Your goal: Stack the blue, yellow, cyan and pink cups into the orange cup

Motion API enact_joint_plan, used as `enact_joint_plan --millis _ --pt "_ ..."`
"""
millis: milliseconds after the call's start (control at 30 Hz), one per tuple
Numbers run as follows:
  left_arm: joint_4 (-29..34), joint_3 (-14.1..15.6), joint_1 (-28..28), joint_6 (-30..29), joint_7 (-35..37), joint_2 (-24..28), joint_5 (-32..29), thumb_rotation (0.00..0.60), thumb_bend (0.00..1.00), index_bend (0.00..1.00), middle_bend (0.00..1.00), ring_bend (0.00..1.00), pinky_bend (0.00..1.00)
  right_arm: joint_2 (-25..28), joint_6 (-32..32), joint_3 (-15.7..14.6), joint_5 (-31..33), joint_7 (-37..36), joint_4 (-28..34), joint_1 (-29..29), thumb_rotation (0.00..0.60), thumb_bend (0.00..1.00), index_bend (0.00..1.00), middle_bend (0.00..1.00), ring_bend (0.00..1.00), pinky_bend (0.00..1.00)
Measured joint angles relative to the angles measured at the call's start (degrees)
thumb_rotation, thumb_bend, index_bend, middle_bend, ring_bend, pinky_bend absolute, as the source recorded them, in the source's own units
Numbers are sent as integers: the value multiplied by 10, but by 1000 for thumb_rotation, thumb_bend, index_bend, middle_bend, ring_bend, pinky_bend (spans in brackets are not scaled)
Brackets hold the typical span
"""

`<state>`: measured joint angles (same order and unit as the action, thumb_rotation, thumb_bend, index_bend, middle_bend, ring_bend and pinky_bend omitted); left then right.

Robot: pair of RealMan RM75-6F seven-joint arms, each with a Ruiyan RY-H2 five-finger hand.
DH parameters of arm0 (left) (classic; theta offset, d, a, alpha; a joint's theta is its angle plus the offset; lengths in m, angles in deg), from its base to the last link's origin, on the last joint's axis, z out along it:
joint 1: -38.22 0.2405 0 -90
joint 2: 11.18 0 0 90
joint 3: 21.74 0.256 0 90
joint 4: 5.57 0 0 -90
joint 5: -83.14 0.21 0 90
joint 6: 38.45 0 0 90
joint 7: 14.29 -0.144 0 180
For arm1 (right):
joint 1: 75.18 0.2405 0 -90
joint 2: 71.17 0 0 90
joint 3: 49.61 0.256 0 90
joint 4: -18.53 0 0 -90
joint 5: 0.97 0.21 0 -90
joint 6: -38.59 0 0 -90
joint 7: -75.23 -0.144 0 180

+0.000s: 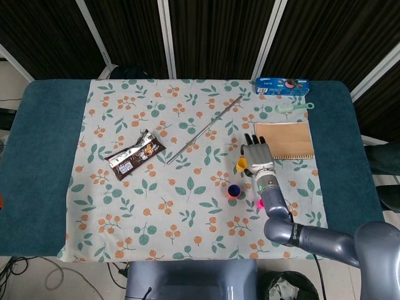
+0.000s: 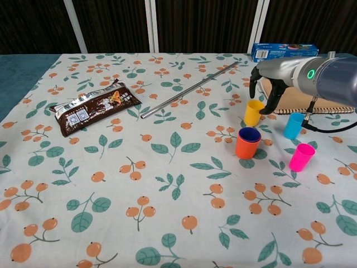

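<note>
The orange cup (image 2: pixel 247 146) stands upright on the floral cloth with the blue cup (image 2: pixel 249 134) nested inside it. The yellow cup (image 2: pixel 254 112) stands upright just behind them. The cyan cup (image 2: pixel 293 125) and the pink cup (image 2: pixel 302 157) stand to the right. My right hand (image 2: pixel 271 89) hovers just right of the yellow cup, fingers apart and pointing down, holding nothing. In the head view the right hand (image 1: pixel 257 154) is beside the yellow cup (image 1: pixel 241 164), with the orange cup (image 1: pixel 234 190) and pink cup (image 1: pixel 260 203) nearer me; the arm hides the cyan cup. My left hand shows in neither view.
A metal rod (image 2: pixel 189 90) lies diagonally behind the cups. A brown snack packet (image 2: pixel 95 107) lies at the left. A tan notebook (image 2: pixel 307 101) and a blue box (image 2: pixel 284 51) are behind the right hand. A green brush (image 1: pixel 292 108) lies by the box.
</note>
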<state>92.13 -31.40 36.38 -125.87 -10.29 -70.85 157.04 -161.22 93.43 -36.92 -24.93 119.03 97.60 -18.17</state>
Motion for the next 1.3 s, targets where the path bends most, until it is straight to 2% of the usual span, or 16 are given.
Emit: enact_joint_plan --millis 933,1300 --pt "1 -1 0 0 1 1 -2 600 389 133 32 0 35 -18 2 -2 -19 -17 -23 -3 600 345 481 0 50 112" --pt "1 -2 0 1 2 1 -3 600 389 133 32 0 35 3 13 6 -33 -20 9 -3 600 345 505 0 53 112"
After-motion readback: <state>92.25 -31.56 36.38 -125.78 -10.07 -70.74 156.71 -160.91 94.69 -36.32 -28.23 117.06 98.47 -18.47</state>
